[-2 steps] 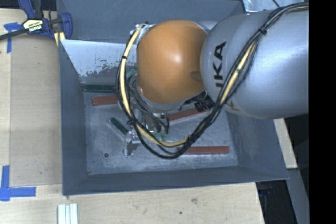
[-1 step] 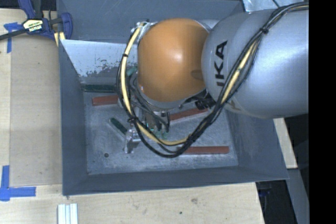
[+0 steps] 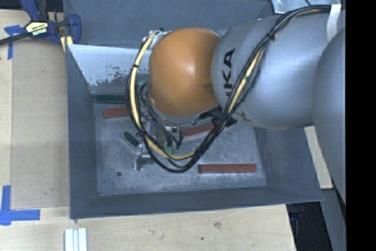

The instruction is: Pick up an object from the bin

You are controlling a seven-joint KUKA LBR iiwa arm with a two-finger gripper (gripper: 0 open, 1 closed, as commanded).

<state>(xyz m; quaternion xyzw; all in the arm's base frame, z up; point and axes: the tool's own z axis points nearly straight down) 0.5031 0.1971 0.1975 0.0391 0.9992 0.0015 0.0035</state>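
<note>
So the gripper (image 3: pixel 141 157) is low over the floor of the bin (image 3: pixel 82 144), left of centre. The closest thing to it is a small dark green piece (image 3: pixel 128 138) lying just beside it on the left. Can't say they're touching, and honestly can't tell whether the gripper is open or closed from this angle. My guess is the green bit is light and rigid, nothing fragile, but it's small and lies flat, so it could skid on the metal if only clipped on an edge. I'd pinch it across its narrow width, near the middle. The other options are the thin reddish-brown strips: one near the front right (image 3: pixel 228 168), one at the back left (image 3: pixel 116 113), and one partly tucked under the arm (image 3: pixel 197 128). They look stiff and light, but they're flat on the floor, so awkward to get under. As for pose, the arm comes in from the right with the wrist pointing steeply down. The orange cover (image 3: pixel 182 70) faces the camera and the cables (image 3: pixel 134 97) loop around it.
</note>
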